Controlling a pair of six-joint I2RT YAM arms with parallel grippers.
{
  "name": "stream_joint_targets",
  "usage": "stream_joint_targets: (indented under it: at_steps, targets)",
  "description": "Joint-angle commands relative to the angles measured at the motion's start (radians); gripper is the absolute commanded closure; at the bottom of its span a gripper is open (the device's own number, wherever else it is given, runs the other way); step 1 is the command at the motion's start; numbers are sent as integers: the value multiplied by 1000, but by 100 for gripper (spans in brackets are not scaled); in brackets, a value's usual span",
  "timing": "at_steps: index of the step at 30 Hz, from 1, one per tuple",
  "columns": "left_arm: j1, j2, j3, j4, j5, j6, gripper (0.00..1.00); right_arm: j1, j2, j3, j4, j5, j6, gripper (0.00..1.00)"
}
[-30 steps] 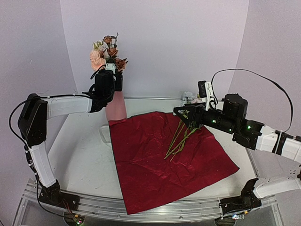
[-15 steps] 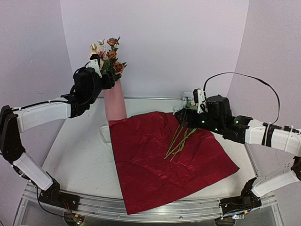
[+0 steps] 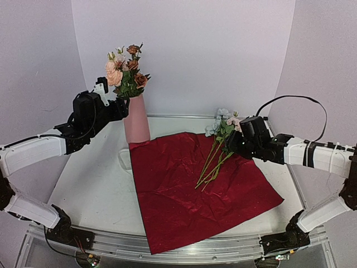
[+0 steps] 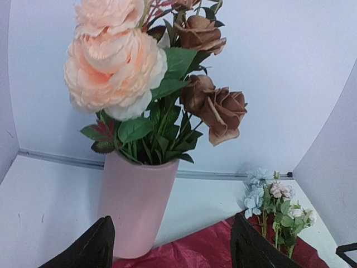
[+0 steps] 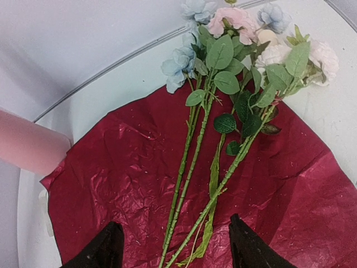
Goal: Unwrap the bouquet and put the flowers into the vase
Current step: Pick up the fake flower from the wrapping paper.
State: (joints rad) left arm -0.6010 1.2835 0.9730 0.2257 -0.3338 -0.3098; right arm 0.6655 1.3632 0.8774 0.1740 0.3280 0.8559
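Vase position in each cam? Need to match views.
Top external: vase back left of centre, holding flowers, at the red paper's far-left corner.
Left wrist: vase lower left of centre, paper at its foot.
Right wrist: vase cut off by the left edge, only its side showing.
Shared landmark: the red paper.

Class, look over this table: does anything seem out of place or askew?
Yes: several loose stems with pale blue and pink blooms lie on the crinkled red wrapping paper, outside the vase, which holds other flowers.
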Motion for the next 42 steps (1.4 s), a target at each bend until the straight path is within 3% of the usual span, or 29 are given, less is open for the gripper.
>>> stream_joint_targets:
  at_steps: [1, 8, 15, 28, 42]
  targets:
    - [-2, -38, -24, -51, 136, -103, 28, -2, 49, -21, -52, 51, 134, 42]
    - [-4, 86, 8, -87, 320, -177, 20, -5, 197, 18, -60, -7, 165, 47]
    - [-5, 153, 38, -98, 362, -199, 18, -24, 316, 55, -64, -12, 178, 49]
    - [-5, 209, 52, -98, 345, -155, 18, -61, 493, 193, -65, -42, 217, 62]
    - [-5, 218, 61, -99, 309, -115, 17, -81, 575, 238, -64, -24, 245, 71]
